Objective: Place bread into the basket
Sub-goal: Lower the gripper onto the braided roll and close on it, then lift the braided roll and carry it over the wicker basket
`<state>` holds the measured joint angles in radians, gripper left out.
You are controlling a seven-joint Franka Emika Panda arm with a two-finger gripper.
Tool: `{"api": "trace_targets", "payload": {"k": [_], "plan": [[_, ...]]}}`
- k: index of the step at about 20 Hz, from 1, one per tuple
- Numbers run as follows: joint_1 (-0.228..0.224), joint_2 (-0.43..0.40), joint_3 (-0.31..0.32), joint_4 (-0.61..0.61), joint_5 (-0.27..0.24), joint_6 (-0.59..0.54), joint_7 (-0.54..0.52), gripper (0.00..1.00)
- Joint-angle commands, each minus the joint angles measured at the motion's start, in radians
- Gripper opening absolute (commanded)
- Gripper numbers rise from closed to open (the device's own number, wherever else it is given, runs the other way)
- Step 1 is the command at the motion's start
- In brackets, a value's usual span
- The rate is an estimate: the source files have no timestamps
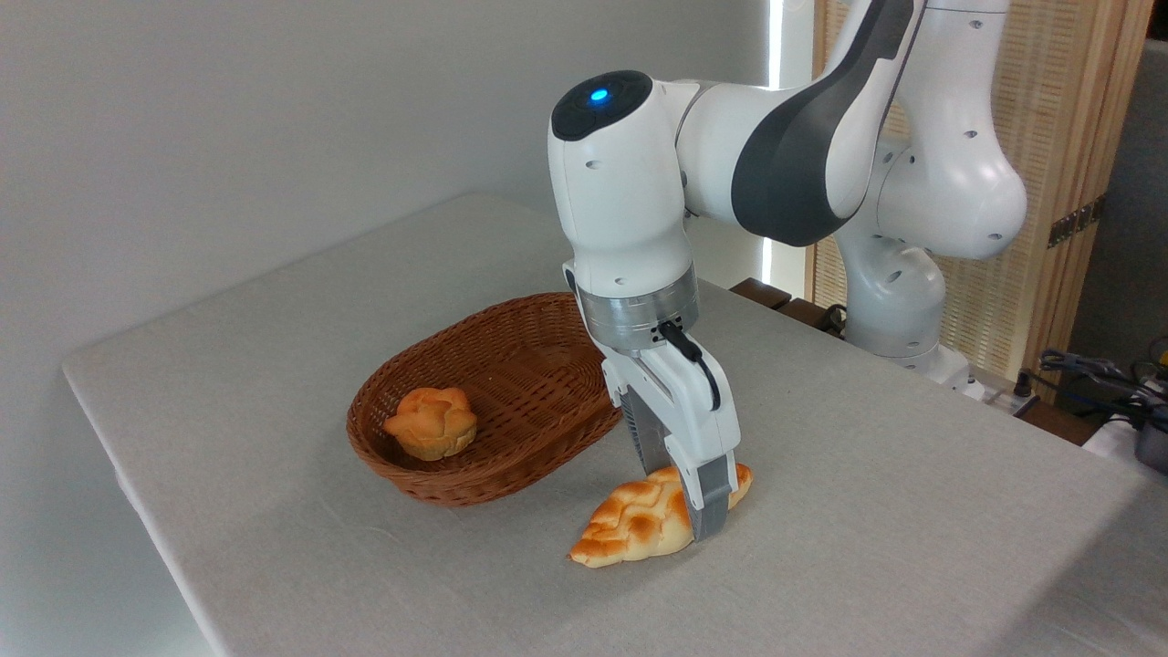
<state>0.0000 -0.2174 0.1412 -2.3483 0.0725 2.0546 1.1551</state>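
The braided bread (630, 525), golden-orange with pale sides, lies flat on the table just to the right of the front of the basket (474, 484). My gripper (684, 502) has come straight down over the loaf's right half and stands open astride it. The near finger (710, 506) reaches the table on the loaf's front side; the far finger's tip is hidden behind the loaf. The reddish-brown wicker basket sits left of the gripper, with its right rim behind the gripper's hand.
A small round flower-shaped bun (431, 422) rests inside the basket at its left end. The grey table (867, 474) ends close by at the front left. The arm's base (899, 310) stands at the back right, with cables (1095, 374) beyond it.
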Motion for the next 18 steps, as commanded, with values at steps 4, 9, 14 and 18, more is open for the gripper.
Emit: {"api": "trace_targets", "payload": {"k": [4,9,14,18], "plan": [[-0.023,0.024,0.014,-0.008,0.017,0.061,0.014,0.40],[-0.023,0.024,0.014,-0.006,0.017,0.062,0.015,0.31],[-0.023,0.024,0.014,-0.006,0.017,0.061,0.017,0.31],[-0.023,0.024,0.014,-0.002,0.017,0.055,0.017,0.31]]}}
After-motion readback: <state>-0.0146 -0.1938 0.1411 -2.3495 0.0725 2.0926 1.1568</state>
